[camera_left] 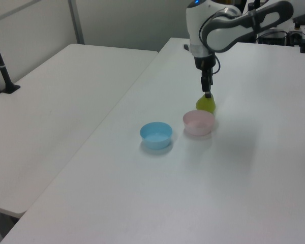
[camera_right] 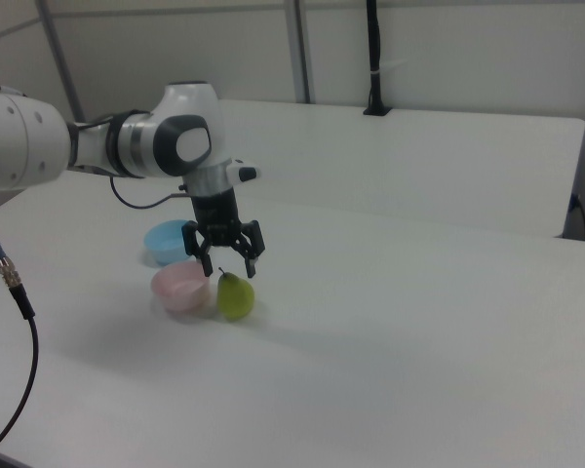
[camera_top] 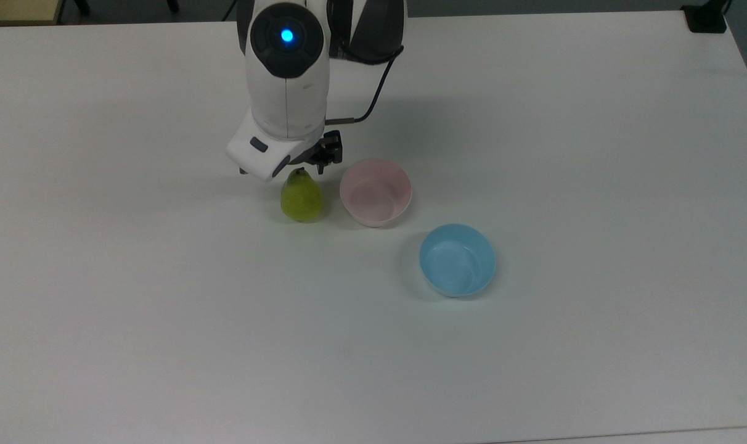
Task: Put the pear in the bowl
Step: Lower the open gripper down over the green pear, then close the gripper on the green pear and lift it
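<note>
While the pear (camera_top: 301,198) stands upright mid-table (camera_top: 164,320), just beside the pink bowl (camera_top: 376,192), one blue bowl (camera_top: 457,259) sits nearby; two bowls, one pear. Open-jawed, the gripper (camera_right: 228,269) hangs straddling the pear's stem.

Even, soft overhead light; faint diffuse shadows on the worktop (camera_top: 534,370); slightly hazy pictures with a cool tint.

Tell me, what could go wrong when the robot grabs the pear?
The small yellow-green pear stands upright, so the open two-finger gripper coming down around its top might tip it over. The pale pink round plastic bowl sits right beside it; a finger could bump it. The light blue bowl is close, too.
</note>
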Available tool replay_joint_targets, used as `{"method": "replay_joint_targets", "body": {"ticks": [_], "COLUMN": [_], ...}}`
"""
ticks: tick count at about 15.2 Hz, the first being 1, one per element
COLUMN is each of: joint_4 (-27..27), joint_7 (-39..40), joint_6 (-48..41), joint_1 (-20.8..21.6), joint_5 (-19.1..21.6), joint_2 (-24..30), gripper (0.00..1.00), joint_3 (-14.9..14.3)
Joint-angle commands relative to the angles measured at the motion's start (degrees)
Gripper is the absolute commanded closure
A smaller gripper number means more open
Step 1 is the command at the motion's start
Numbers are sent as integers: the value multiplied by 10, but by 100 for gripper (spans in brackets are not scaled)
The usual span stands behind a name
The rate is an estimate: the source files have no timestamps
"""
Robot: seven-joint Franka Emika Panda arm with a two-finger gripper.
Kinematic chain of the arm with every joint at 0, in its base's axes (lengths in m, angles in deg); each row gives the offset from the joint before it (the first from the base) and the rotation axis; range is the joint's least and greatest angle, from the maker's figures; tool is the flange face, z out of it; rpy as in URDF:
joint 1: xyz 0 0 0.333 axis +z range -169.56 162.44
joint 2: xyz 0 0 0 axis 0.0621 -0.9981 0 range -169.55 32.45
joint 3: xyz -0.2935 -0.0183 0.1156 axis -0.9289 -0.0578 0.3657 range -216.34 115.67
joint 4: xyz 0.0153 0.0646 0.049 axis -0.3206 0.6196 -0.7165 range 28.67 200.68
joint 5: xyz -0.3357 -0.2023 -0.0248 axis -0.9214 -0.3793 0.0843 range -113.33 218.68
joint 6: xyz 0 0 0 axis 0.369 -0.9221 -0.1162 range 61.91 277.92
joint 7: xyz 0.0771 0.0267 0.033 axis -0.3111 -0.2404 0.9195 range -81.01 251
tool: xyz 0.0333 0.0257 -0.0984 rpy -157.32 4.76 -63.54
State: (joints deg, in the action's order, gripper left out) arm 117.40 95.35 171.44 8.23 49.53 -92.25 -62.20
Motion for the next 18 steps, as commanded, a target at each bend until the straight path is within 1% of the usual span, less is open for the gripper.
{"method": "replay_joint_targets", "body": {"ticks": [1, 3, 8, 9, 10, 13, 14, 15, 16, 18], "joint_4": [12, 13, 18, 18, 18, 17, 17, 16, 15, 12], "joint_7": [11, 11, 6, 5, 5, 4, 4, 4, 4, 7], "joint_6": [30, 31, 42, 46, 47, 50, 50, 50, 49, 44], "joint_1": [3, 4, 5, 6, 6, 6, 6, 6, 6, 4], "joint_5": [-22, -34, -38, -38, -38, -38, -38, -38, -38, -37], "joint_2": [-20, -27, -41, -42, -42, -43, -43, -42, -42, -30], "gripper": [6, 6, 6, 8, 18, 56, 66, 74, 78, 79], "joint_3": [-6, -7, -7, -7, -7, -6, -5, -5, -5, -5]}}
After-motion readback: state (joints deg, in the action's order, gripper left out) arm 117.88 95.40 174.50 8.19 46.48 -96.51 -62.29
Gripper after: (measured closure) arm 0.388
